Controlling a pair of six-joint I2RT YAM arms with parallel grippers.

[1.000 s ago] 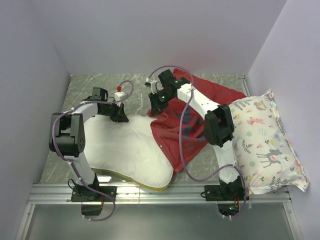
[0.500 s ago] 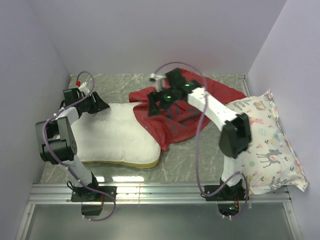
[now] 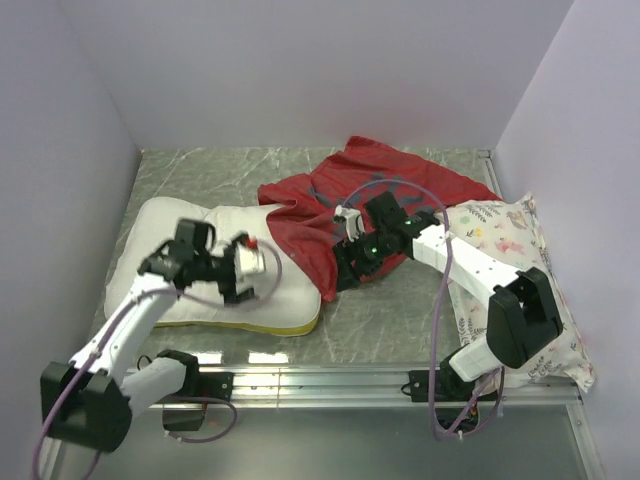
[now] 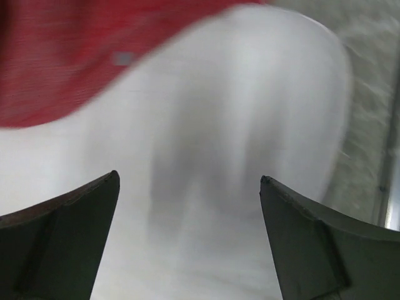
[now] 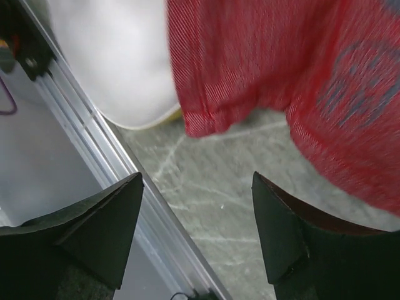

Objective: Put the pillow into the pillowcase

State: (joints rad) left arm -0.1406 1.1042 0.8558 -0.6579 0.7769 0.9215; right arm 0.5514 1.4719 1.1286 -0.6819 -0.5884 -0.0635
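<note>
The white pillow (image 3: 165,225) lies flat at the left, its yellow strip along the near edge. The red pillowcase (image 3: 400,180) is spread behind and to its right, one flap lying over the pillow's right end. My left gripper (image 3: 245,280) hovers open over the pillow's near middle. In the left wrist view the left gripper (image 4: 189,180) has only blurred white pillow (image 4: 250,94) between its fingers and pillowcase (image 4: 62,56) beyond. My right gripper (image 3: 345,272) stands open at the pillowcase's near edge. Bare table lies under the right gripper (image 5: 197,178), with pillowcase (image 5: 281,56) and pillow (image 5: 112,56) ahead.
A white floral animal-print pillow (image 3: 510,260) lies along the right wall, partly under the right arm. An aluminium rail (image 3: 330,380) runs along the table's near edge and shows close to the right gripper as the rail (image 5: 94,156). Walls close in the left, back and right.
Both grippers opened and let go. The left one swung from the pillow's far edge to its near middle. The right one drew back from the pillowcase's top to its near edge.
</note>
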